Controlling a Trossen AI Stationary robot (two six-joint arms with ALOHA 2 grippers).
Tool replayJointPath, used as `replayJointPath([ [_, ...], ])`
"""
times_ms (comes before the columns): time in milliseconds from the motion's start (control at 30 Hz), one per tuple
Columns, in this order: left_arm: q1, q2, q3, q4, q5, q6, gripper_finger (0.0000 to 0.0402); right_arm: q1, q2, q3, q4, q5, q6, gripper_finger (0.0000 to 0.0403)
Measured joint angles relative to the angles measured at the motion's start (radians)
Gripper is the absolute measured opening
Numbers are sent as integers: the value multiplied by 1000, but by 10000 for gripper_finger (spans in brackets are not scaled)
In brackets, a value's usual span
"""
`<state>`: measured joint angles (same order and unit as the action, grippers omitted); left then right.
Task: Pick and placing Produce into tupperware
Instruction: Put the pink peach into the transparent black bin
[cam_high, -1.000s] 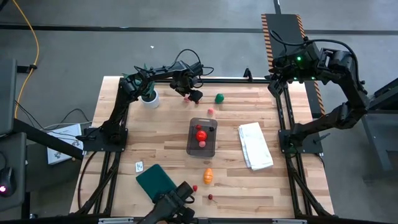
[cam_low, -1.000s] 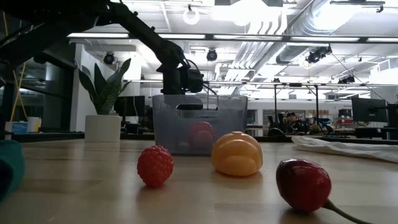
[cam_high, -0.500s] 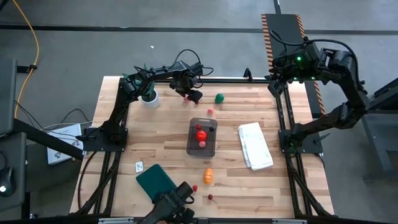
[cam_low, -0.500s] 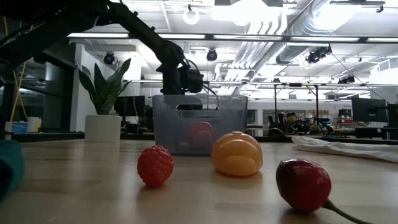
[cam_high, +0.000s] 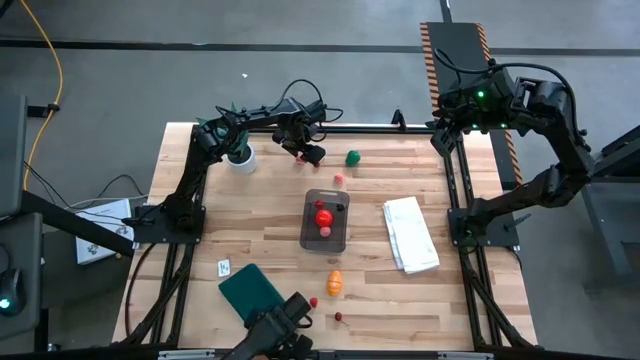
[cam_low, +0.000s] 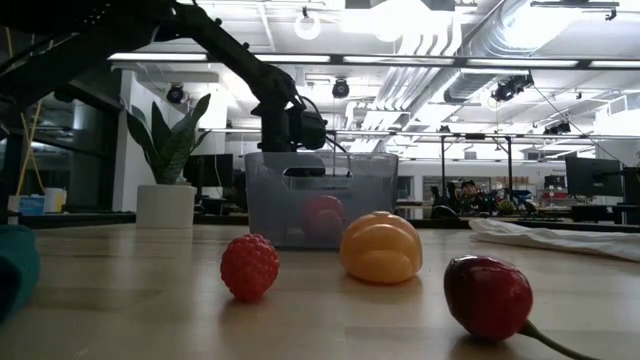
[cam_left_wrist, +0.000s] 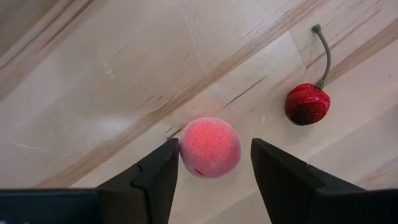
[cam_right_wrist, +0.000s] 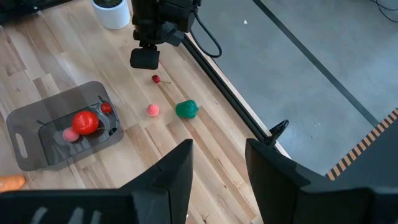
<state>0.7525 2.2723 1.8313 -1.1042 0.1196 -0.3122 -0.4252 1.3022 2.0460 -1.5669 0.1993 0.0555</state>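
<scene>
Nothing has moved: left hand (cam_left_wrist: 211, 180) (fingers apart) straddles pink ball (cam_left_wrist: 210, 147) near table's (cam_high: 400, 310) far edge.

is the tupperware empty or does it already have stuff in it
Not empty. The tupperware holds a red ball and a few smaller pieces, seen from above. No lid is on it.

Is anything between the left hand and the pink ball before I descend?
Nothing visible. The left hand is open above the pink ball; the cherry lies off to one side, outside the fingers.
</scene>
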Motion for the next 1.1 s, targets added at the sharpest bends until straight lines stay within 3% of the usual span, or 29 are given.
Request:
replayJointPath([
  [467, 0, 0, 0, 0, 0, 0, 186, 0, 0, 0, 0, 0, 0, 140],
  [833, 0, 0, 0, -3, 5, 0, 119, 0, 0, 0, 0, 0, 0, 140],
  [1100, 0, 0, 0, -19, 5, 0, 117, 0, 0, 0, 0, 0, 0, 140],
])
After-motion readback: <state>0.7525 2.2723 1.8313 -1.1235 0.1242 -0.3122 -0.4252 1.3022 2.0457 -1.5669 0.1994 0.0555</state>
